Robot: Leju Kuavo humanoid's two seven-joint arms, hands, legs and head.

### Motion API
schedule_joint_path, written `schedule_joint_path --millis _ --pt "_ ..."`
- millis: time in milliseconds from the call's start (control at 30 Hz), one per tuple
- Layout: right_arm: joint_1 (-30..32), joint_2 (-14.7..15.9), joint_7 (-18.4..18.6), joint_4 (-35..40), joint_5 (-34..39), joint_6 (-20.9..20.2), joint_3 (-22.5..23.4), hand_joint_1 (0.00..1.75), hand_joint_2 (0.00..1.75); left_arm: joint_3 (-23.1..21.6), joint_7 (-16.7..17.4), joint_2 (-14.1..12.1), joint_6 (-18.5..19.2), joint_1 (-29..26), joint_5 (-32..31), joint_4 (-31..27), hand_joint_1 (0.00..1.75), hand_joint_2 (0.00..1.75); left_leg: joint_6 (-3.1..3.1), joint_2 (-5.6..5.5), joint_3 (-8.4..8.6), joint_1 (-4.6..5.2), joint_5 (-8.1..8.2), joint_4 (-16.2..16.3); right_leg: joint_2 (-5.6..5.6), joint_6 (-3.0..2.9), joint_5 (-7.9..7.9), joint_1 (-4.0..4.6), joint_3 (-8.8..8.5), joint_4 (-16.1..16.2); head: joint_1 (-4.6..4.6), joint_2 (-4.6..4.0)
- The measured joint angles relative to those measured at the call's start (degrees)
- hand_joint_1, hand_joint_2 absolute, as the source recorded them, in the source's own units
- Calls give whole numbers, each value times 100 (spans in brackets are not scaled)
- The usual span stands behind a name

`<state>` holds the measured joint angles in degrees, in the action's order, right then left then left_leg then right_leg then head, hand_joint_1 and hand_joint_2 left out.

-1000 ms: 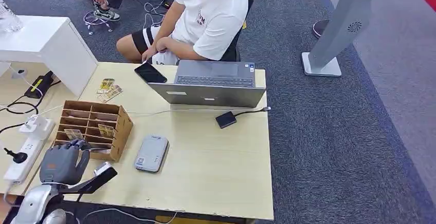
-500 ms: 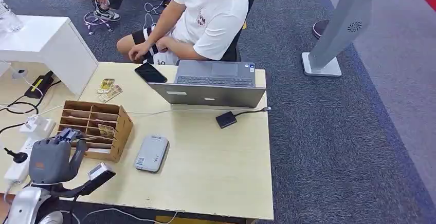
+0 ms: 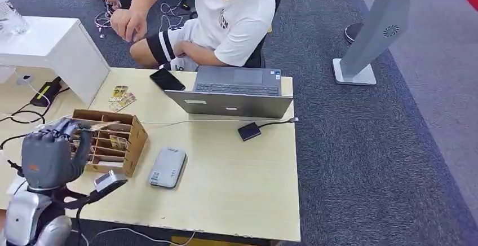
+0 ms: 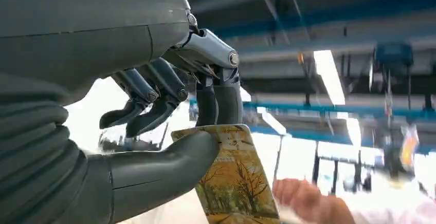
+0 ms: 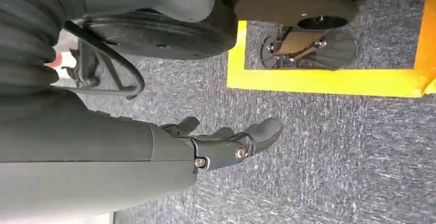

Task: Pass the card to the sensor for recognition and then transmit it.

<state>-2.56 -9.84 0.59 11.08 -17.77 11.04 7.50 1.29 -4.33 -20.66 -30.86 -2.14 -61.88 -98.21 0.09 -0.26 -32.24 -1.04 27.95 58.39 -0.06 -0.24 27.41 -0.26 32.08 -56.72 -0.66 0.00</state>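
Card [image 4: 234, 183]: yellow-gold, autumn-tree print, pinched in dark grey left robot hand [image 4: 169, 116]. Wooden organizer [image 3: 110, 139] just beside: brown. Sensor [image 3: 167, 167] further right: light grey. Counter [image 3: 237, 184]: pale wood. Carpet [image 5: 334, 147]: speckled grey, yellow tape.

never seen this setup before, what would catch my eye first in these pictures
First, the robot's left hand, raised at the table's near left corner beside the wooden slotted card box, pinching a card printed with autumn trees between thumb and fingers. Next, the person in a white shirt seated across the table behind an open laptop. A grey card reader lies flat on the table just right of the box.
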Motion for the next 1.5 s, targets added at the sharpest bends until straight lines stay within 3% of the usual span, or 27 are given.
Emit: schedule_joint_path --millis 167,367,500,667,700,1067,1233,1300,1400,1467,1500 --pt "-24 0 26 0 -127 -85 -26 0 175 -123 90 -103 -160 1250 -289 848 175 175 -8 0 0 -1 -17 0 2 -4 -17 1 5 -2 0 0" --pt "-42 2 81 0 -201 -142 -46 0 175 -291 146 -216 11 2691 -273 2067 175 175 -13 9 -1 -1 -22 0 16 -6 -27 1 10 -4 -2 0" --pt "-46 2 120 0 -201 -135 -46 0 175 -418 177 -212 63 3311 -221 2755 175 175 -13 11 -6 0 -22 1 20 -5 -27 1 14 -3 -4 0" --pt "-47 2 146 0 -225 -142 -46 0 175 -527 181 -210 24 3611 -205 3221 175 175 -13 20 -8 0 -20 1 28 -5 -27 0 20 -2 0 0" --pt "-48 2 157 0 -227 -153 -46 0 175 -542 182 -210 2 3631 -190 3282 0 175 -13 21 -9 0 -20 1 29 -5 -27 0 21 -2 2 0" --pt "-54 2 175 0 -264 -175 -46 0 175 -564 94 -179 -190 3630 173 3734 0 175 -13 28 -11 0 -20 1 32 -6 -27 1 21 -3 0 0" --pt "-46 2 181 0 -210 -153 -44 0 175 -514 -494 -186 -420 3038 1214 3301 0 175 -12 39 -12 1 -17 1 47 -5 -26 -1 24 -3 0 0" --pt "-41 2 173 0 -142 -124 -37 0 175 -378 -1079 -184 -253 2485 2420 2761 0 175 -10 44 -12 2 -9 0 52 -3 -23 -2 23 -3 2 0" --pt "-11 2 120 0 -2 -30 22 0 175 75 -2008 -135 655 1482 4795 1726 0 175 -8 79 -4 2 10 -1 90 -2 -15 -3 26 -2 0 0" --pt "4 2 98 0 29 0 88 0 175 580 -2425 -63 1376 879 5808 1115 0 175 -6 91 -6 1 16 -1 101 0 -12 -2 35 -1 0 0" --pt "7 2 92 0 29 20 118 0 175 903 -2542 5 1727 663 6019 870 0 175 -5 87 -8 1 17 -1 97 4 -9 -2 36 0 0 0"
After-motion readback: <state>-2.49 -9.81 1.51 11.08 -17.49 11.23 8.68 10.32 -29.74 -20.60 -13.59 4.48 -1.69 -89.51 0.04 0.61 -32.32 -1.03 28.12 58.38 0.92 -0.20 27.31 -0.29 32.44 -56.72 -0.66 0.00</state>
